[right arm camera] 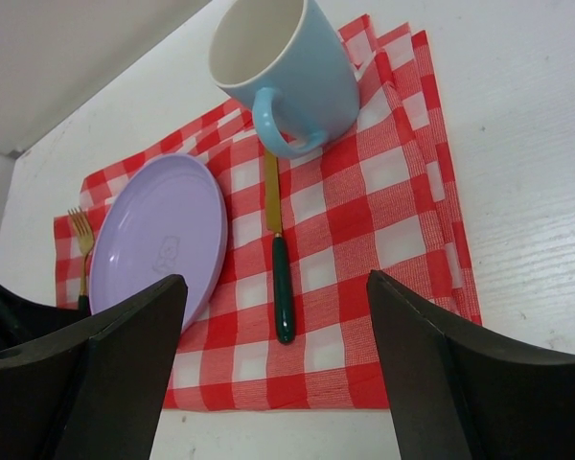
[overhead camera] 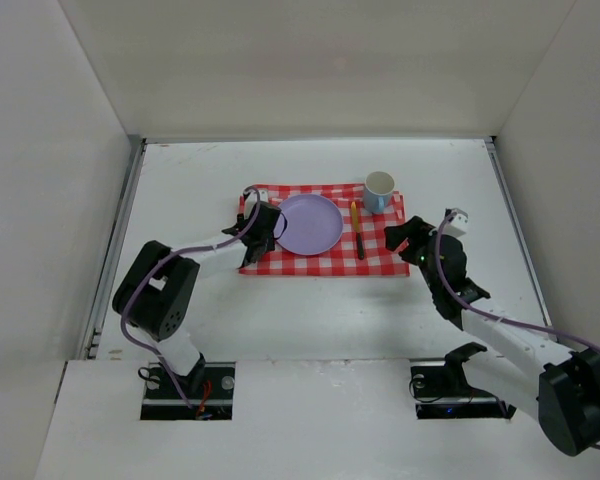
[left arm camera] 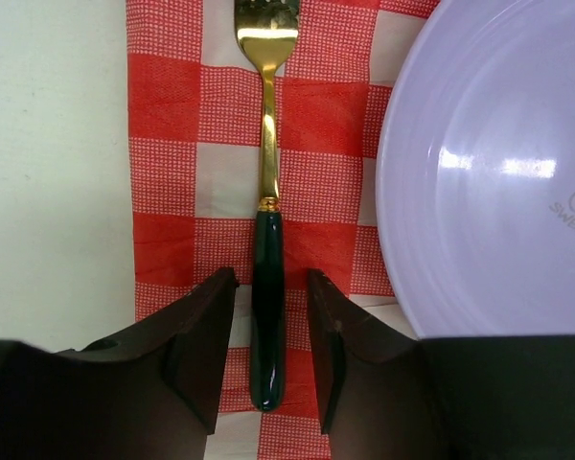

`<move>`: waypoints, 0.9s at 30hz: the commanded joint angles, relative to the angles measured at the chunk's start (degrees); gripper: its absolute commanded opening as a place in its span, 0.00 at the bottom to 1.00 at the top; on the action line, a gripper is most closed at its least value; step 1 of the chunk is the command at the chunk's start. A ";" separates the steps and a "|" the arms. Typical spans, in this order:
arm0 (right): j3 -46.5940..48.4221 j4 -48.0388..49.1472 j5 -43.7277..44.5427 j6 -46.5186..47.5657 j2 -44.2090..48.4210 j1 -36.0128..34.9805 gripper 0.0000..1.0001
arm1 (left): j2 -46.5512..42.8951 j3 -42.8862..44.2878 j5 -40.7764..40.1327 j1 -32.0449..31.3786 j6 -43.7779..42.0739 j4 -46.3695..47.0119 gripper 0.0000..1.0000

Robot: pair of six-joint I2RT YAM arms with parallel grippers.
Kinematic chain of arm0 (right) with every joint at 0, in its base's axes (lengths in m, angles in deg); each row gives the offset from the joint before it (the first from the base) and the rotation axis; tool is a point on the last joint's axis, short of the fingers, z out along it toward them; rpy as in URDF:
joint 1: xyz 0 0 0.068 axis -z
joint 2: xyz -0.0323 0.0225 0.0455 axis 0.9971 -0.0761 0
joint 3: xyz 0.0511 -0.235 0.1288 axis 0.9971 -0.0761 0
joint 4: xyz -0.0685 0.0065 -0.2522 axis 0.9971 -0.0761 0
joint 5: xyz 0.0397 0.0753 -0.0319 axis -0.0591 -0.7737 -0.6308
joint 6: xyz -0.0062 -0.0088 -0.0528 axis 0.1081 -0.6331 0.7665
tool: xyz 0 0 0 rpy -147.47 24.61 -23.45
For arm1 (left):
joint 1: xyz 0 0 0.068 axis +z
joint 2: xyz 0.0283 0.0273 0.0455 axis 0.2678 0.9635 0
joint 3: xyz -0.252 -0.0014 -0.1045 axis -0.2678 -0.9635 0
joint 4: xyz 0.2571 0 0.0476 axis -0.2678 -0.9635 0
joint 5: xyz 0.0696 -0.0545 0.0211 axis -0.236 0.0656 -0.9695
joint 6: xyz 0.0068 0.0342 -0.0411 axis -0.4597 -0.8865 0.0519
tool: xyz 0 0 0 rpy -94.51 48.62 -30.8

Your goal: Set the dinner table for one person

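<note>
Our left fingers [left arm camera: 206,345] stand parted astride the green handle of the fork [left arm camera: 268,287], low in the left wrist frame, gripping nothing; our right fingers [right arm camera: 441,374] gape wide at the right edge of the checked cloth [overhead camera: 380,252]. The white desk [overhead camera: 310,320] spreads beneath, mid-frame from above, white walls [overhead camera: 280,60] around. Only wrist views show the fork.

The cloth [overhead camera: 325,235] lies on the table [overhead camera: 310,310]. The fork [left arm camera: 266,240] lies on the cloth with its handle between the left end effector's [left arm camera: 269,278] fingers, touching neither, its tines pointing ahead. The plate [overhead camera: 310,224] sits just to that end effector's right. Ahead of the right end effector [right arm camera: 276,283] lies the knife [right arm camera: 278,259], the mug [right arm camera: 287,72] beyond it and the plate to its left.
</note>
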 commanded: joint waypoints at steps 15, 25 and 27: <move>-0.05 3.89 3.54 -0.26 5.18 -0.20 0.46 | -31.46 -13.08 -2.11 2.98 12.84 2.67 0.45; -2.60 0.46 9.78 -3.51 11.07 3.31 0.18 | -49.39 -30.67 -2.64 20.12 30.70 -8.40 0.46; -3.04 -0.15 9.61 -4.74 12.39 4.19 0.27 | -50.98 -32.61 -1.42 22.05 31.76 -9.11 0.47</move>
